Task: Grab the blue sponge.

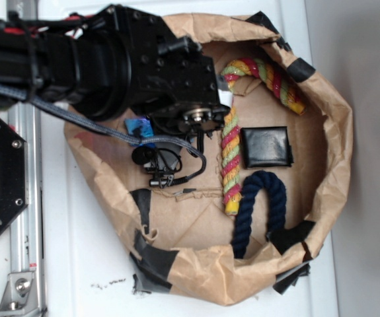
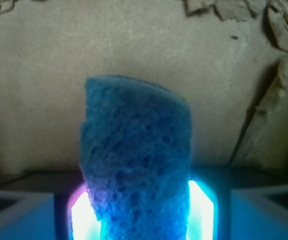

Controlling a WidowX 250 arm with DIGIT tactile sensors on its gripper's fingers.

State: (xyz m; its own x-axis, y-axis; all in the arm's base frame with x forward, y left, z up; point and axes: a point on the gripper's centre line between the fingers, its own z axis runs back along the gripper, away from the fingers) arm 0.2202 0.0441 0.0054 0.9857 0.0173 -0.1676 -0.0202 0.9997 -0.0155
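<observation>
In the wrist view the blue sponge (image 2: 136, 155) stands up between my two glowing fingers (image 2: 201, 212), squeezed at its lower end, its rough porous face filling the middle. My gripper (image 2: 142, 215) is shut on it. From the exterior view only a small blue corner of the sponge (image 1: 139, 127) shows under the black arm, at the left side of the brown paper bag (image 1: 335, 119). The gripper (image 1: 151, 132) itself is mostly hidden there by the wrist housing.
Inside the bag lie a red-yellow-green rope (image 1: 231, 162), a black square pad (image 1: 266, 146) and a dark navy curved rope (image 1: 259, 205). Black tape patches (image 1: 151, 264) hold the bag's torn edges. A metal rail (image 1: 23, 264) runs along the left.
</observation>
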